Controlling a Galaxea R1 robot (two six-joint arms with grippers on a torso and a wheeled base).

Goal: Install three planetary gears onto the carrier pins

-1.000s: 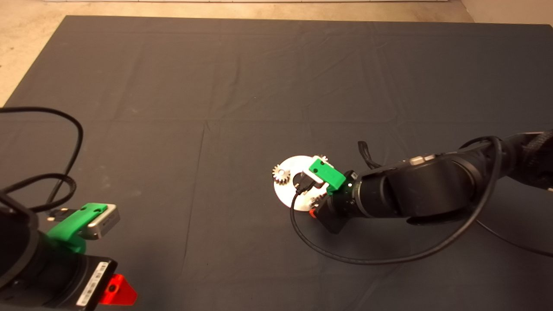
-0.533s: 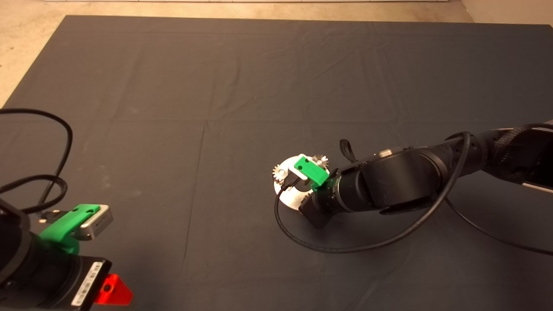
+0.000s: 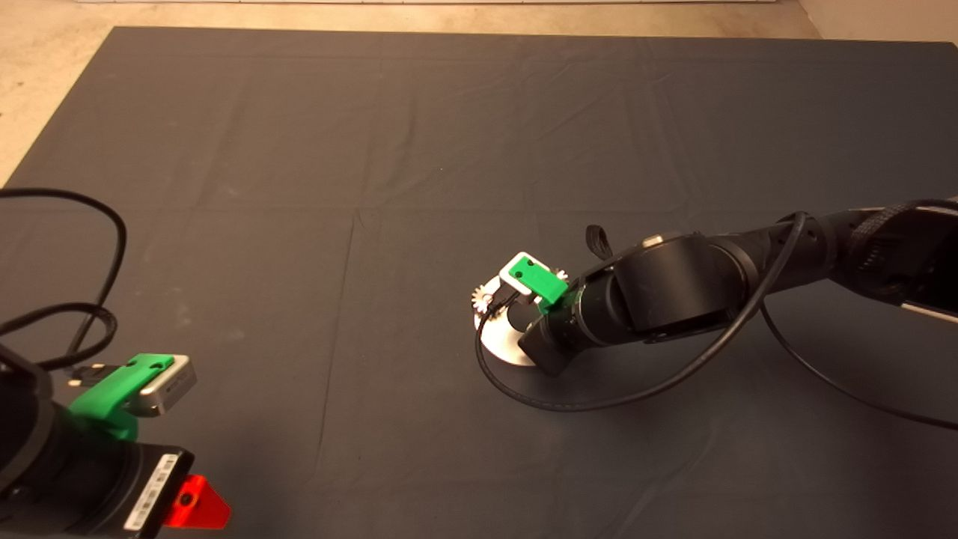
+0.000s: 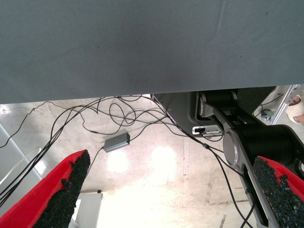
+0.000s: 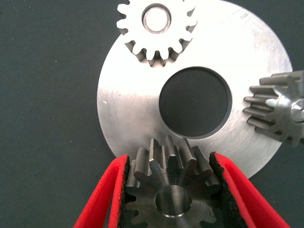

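Seating third gear, I reckon. Left gripper (image 3: 168, 385) parked, fingers apart. Right gripper (image 5: 173, 190) clamped on last gear (image 5: 173, 187), over disc (image 5: 123, 107) rim. Other two gears (image 5: 156, 28) ahead, on pins. Next: line bore over pin, lower. Pin not visible; head view hides the grasp.

A dark mat (image 3: 299, 187) (creased) covers the table; beyond it, tangled cables (image 4: 118, 114) and perhaps a grey adapter (image 4: 116, 142).
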